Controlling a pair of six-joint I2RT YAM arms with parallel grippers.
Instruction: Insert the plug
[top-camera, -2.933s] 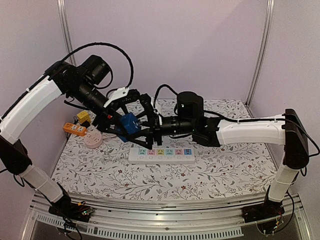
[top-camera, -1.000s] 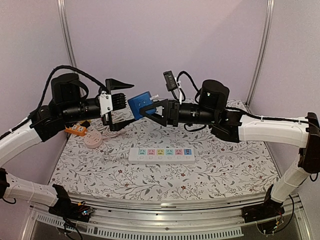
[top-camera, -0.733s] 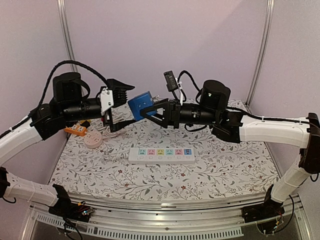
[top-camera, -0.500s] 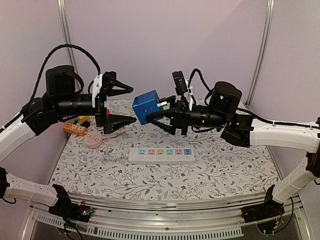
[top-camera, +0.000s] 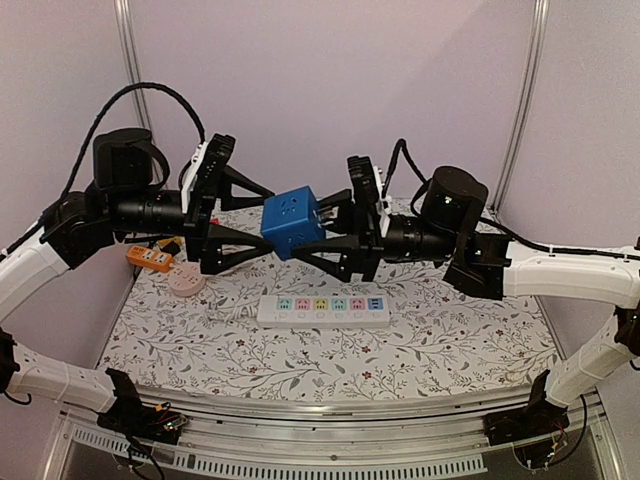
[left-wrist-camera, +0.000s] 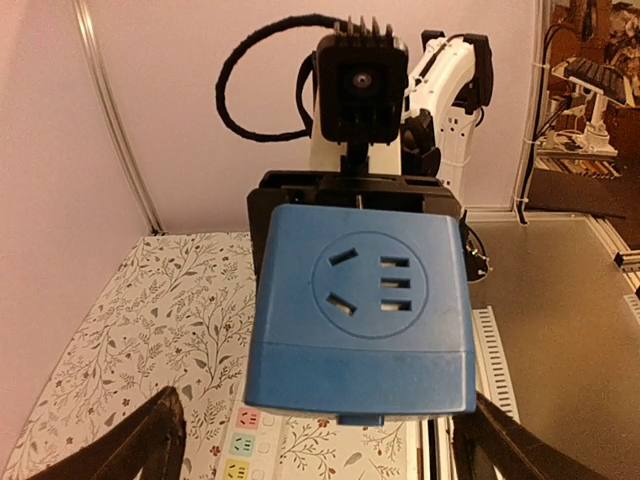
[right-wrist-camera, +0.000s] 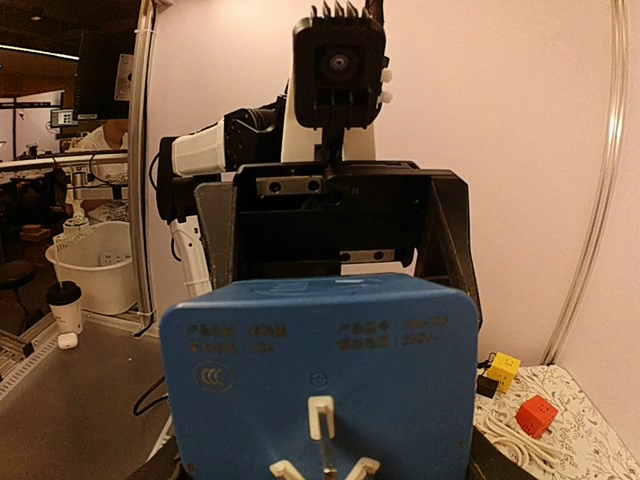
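The blue plug (top-camera: 293, 222) is held in mid-air above the bench (top-camera: 450, 330), clamped by the right gripper (top-camera: 312, 232) with its prongs facing that wrist. The left gripper (top-camera: 264, 218) is spread wide around the socket face, apparently without touching it. If the right grip is let go before the left one is closed, the plug would probably be dropped, or twisted so that its prongs miss the power strip (top-camera: 322, 309). No container is seen on the bench. What is in the white bucket (right-wrist-camera: 95, 265) in the background cannot be told.
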